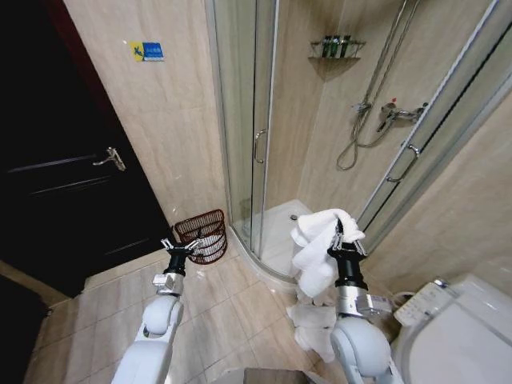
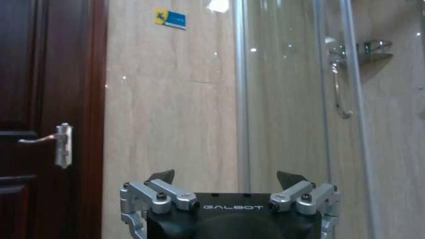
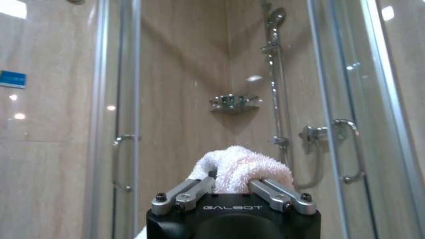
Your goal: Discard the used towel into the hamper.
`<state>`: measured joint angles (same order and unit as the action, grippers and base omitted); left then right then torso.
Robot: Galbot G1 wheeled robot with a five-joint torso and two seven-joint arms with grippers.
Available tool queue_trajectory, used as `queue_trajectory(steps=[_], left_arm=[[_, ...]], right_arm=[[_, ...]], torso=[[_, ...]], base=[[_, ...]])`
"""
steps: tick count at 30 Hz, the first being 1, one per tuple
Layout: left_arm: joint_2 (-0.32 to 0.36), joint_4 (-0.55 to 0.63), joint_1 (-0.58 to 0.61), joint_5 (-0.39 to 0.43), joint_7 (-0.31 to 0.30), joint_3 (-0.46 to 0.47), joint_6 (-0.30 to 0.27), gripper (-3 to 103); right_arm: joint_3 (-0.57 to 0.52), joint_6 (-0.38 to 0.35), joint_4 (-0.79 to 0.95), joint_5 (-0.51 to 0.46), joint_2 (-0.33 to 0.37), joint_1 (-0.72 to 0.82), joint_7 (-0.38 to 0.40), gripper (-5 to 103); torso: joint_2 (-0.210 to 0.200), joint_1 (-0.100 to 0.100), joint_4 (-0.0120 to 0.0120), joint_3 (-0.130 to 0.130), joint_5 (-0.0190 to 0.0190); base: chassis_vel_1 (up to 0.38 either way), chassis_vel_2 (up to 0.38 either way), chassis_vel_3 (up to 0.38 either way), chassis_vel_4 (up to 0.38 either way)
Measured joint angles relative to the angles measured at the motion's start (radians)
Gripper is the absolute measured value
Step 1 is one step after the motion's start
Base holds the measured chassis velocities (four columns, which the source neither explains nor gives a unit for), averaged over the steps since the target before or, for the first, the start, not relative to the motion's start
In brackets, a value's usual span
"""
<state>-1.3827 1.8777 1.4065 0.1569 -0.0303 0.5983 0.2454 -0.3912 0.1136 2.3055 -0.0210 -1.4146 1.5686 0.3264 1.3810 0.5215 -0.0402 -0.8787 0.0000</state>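
At lower centre-right of the head view, the towel (image 1: 318,250) is gripped by the closed jaws of the right gripper (image 1: 339,238). The hamper (image 1: 203,235) is seen left of it, just beyond the open-jawed, empty left gripper (image 1: 181,249).

**Lighting and picture quality**

Warm, even indoor light. Head view bent strongly at the edges, shower frame (image 1: 432,128) leaning; dark door (image 1: 64,184) swallowed detail at left. Wrist views softer, slightly hazy. Bright ceiling-light reflections speckled the glossy wall tiles (image 2: 172,99) and the shower glass (image 3: 345,64). Shadows were faint, mostly beneath the shower shelf (image 1: 334,50).
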Motion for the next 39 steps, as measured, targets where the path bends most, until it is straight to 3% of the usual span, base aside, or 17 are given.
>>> queue_trajectory(steps=[21,39], left_arm=[[-0.015,-0.004,0.006,-0.026,-0.008,-0.012,-0.019,100],[-0.021,-0.039,0.002,-0.029,-0.006,-0.01,-0.002,100]], right_arm=[[0.015,0.022,-0.037,-0.006,0.003,-0.026,-0.039,5],[0.02,0.021,-0.082,-0.02,0.011,-0.065,-0.047,5]], torso=[[0.0,0.0,-0.0001,0.0,-0.0005],[0.0,0.0,-0.0002,0.0,0.0]], base=[[0.235,0.23,-0.217,-0.208],[0.076,0.083,0.089,0.093]])
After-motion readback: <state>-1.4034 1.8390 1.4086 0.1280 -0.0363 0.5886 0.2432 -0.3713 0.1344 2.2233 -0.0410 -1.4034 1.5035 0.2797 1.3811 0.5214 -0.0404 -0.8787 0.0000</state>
